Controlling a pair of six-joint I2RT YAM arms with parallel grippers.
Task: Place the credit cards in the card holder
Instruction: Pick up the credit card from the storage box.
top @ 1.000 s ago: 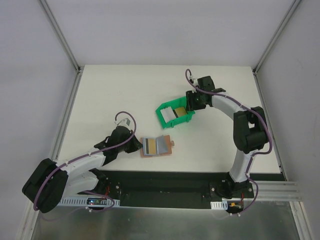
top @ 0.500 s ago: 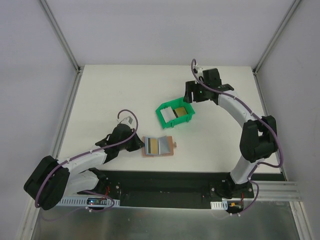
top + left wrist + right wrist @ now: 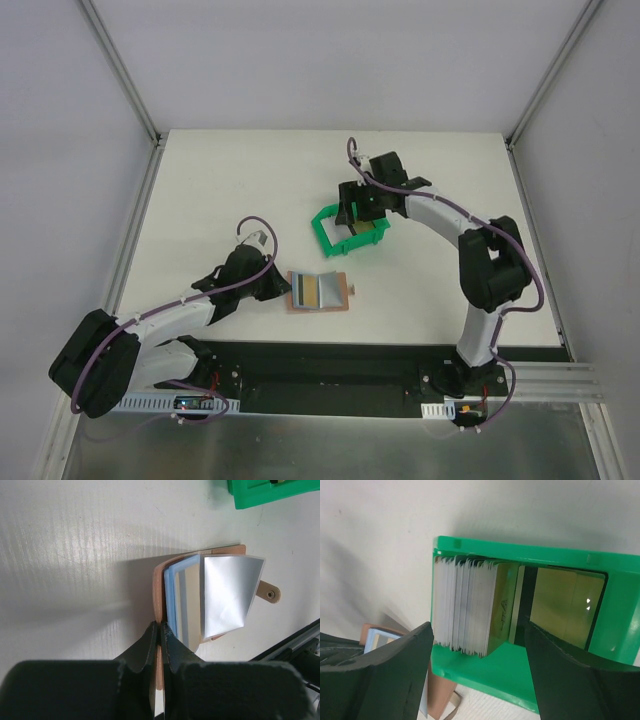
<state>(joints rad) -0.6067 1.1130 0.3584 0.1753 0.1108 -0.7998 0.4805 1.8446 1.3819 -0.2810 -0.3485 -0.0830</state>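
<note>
Above the green bin [image 3: 520, 555], the open right end effector [image 3: 480, 665] should straddle just one of the credit cards [image 3: 465, 607], the left end effector [image 3: 160, 635] apparently clamping the card holder [image 3: 158, 587].

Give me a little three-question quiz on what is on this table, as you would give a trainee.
1. True or false: the wallet lies open on the table.
2. Where is the stack of cards? A. in the green bin; B. flat on the bare table; C. in the left jaws.
3. Fill in: the ____ jaws stand wide apart over the bin.
Key: 1. true; 2. A; 3. the right jaws.
</note>
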